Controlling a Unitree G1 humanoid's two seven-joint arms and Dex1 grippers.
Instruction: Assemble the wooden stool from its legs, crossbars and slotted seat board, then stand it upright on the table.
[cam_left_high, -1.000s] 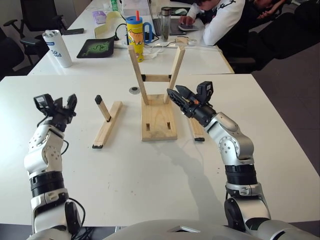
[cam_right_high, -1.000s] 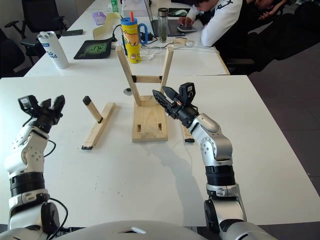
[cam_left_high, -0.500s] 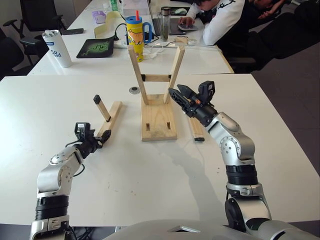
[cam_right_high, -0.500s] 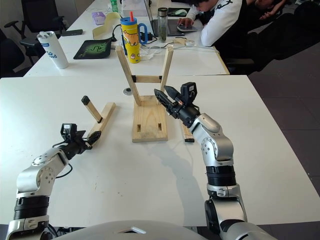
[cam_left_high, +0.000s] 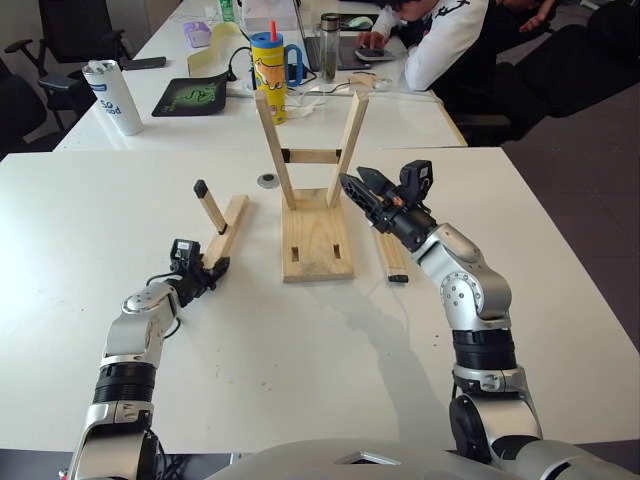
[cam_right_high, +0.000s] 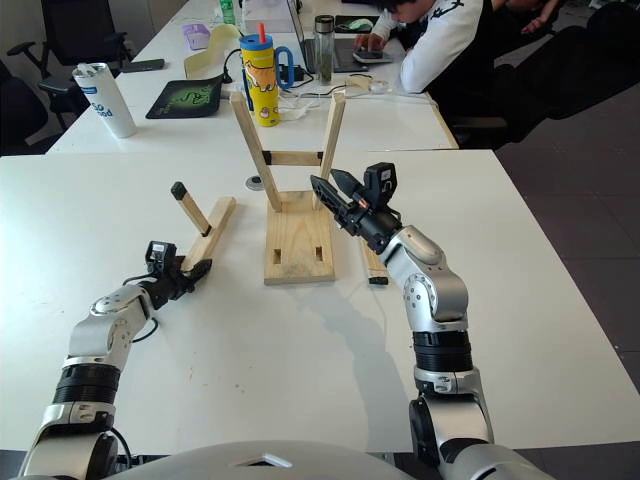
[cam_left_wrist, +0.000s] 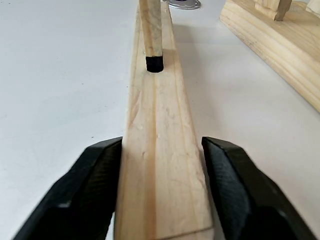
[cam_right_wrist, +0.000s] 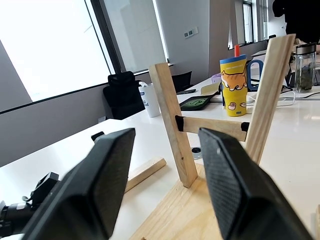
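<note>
One grasp pending: left hand (cam_left_wrist: 161, 147) open astride loose leg piece (cam_left_wrist: 157, 110) end; close squarely, lift level. Right hand (cam_left_high: 356, 184) part open, empty, upright leg frame (cam_left_high: 315, 156) just ahead.

Logged on my rig: left arm (cam_left_high: 128, 348) and right arm (cam_left_high: 470, 300) of rounded silver-grey shells parted by black joint bands, thin black cable (cam_left_high: 160, 279) looped by the left wrist, black left gripper (cam_left_high: 208, 270), black right gripper (cam_left_high: 351, 182) with orange flecks and broad matte fingers (cam_right_wrist: 100, 195).
</note>
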